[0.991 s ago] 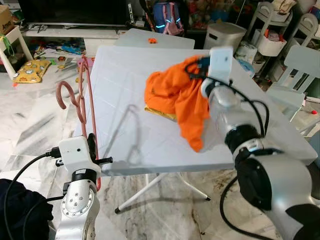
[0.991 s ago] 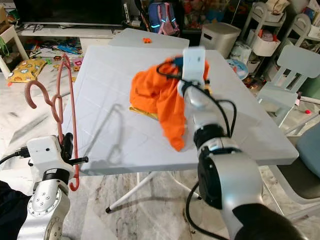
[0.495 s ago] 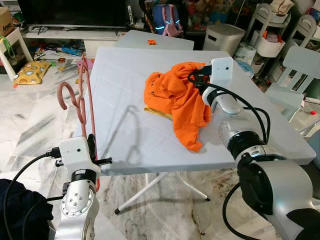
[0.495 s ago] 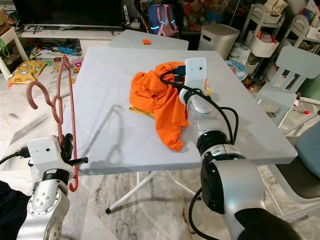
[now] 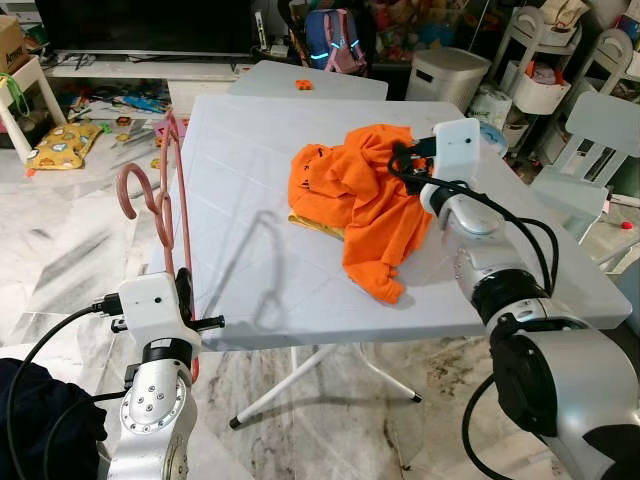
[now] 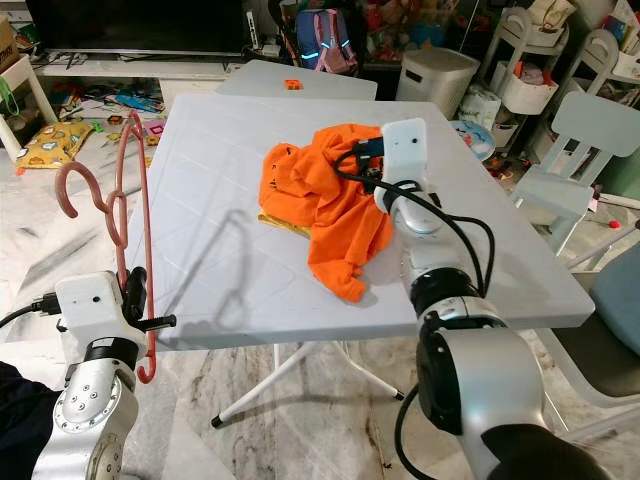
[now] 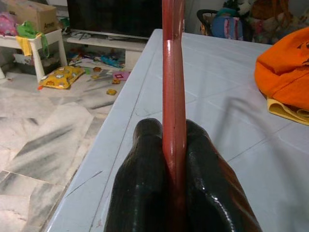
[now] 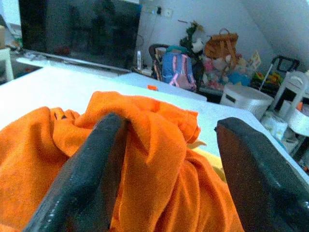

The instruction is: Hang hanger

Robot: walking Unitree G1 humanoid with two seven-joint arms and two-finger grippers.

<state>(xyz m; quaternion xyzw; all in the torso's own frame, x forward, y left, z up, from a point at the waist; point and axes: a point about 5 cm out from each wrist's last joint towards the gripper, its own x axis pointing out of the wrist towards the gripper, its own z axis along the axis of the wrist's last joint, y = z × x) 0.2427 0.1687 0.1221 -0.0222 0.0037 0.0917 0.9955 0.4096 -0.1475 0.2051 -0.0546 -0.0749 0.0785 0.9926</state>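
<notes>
Beside the near left corner of the white folding surface (image 5: 250, 240), the left hand (image 7: 174, 159) holds the thin pink plastic hanger (image 5: 172, 215) upright, its two black fingers (image 7: 142, 193) pressed tight on the lower bar. The hanger rises from the grip alongside the surface's left edge, with its curled hook (image 5: 133, 188) pointing outward to the left, away from the surface, over the marbled floor (image 5: 70, 260).

On the middle of the surface lies a crumpled bright orange cloth garment (image 5: 360, 195), heaped at the far end and trailing one long fold toward the near edge. It partly covers a flat yellow piece of fabric (image 5: 320, 225), whose edge shows beneath it on the left. The right hand (image 8: 169, 159) sits at the right side of the heap, reaching in from the near right, with its fingers spread wide; one black finger (image 8: 89, 169) rests against the orange cloth and the other stands apart from it.

Beyond the surface stand a second white table (image 5: 305, 80), a dark television (image 5: 140, 25), a blue backpack (image 5: 335, 35) and white chairs (image 5: 600, 140).
</notes>
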